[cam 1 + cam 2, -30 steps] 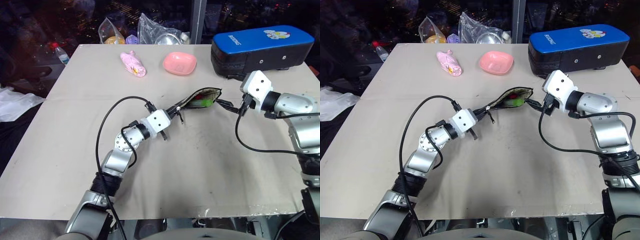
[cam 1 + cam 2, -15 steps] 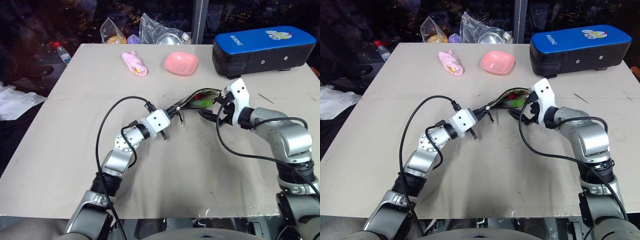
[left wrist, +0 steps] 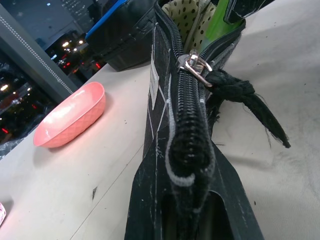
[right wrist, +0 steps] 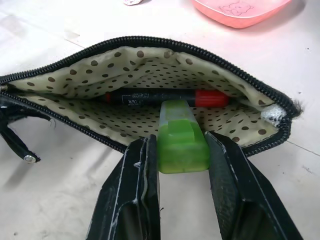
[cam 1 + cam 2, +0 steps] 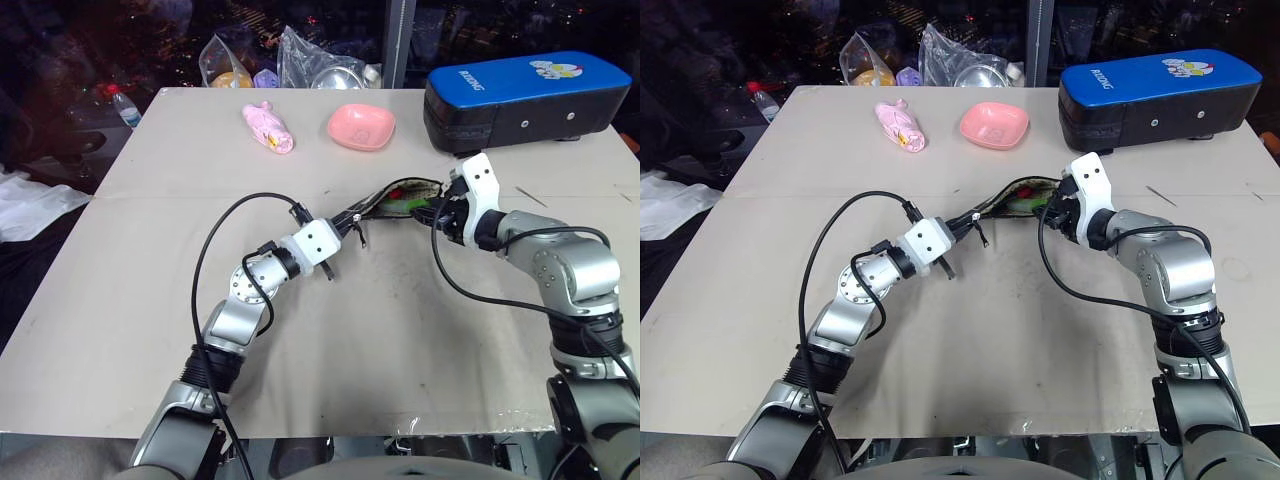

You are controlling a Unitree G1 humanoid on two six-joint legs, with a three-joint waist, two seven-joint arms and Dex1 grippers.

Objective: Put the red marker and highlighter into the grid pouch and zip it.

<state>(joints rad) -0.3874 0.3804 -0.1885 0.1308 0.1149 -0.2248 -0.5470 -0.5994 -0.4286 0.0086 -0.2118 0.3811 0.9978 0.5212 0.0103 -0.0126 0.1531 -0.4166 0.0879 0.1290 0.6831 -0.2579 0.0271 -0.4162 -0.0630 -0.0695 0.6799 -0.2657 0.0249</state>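
- The pouch (image 5: pixel 400 197) lies open at mid-table, mouth toward the right, dotted lining showing
- Left gripper (image 5: pixel 352 218) is clamped on the pouch's left, zipped end, holding it edge-up; the zipper pull (image 3: pixel 196 67) sits part-way along the teeth
- The marker (image 4: pixel 167 96) lies inside the pouch, across the lining
- The highlighter (image 4: pixel 181 136) pokes half out of the mouth, green cap outward
- Right gripper (image 4: pixel 182 150) is at the pouch's right end, fingers narrowed beside the highlighter's cap, one either side; a firm hold cannot be told
- Far off: a pink dish (image 5: pixel 361 126), a blue case (image 5: pixel 525 95)
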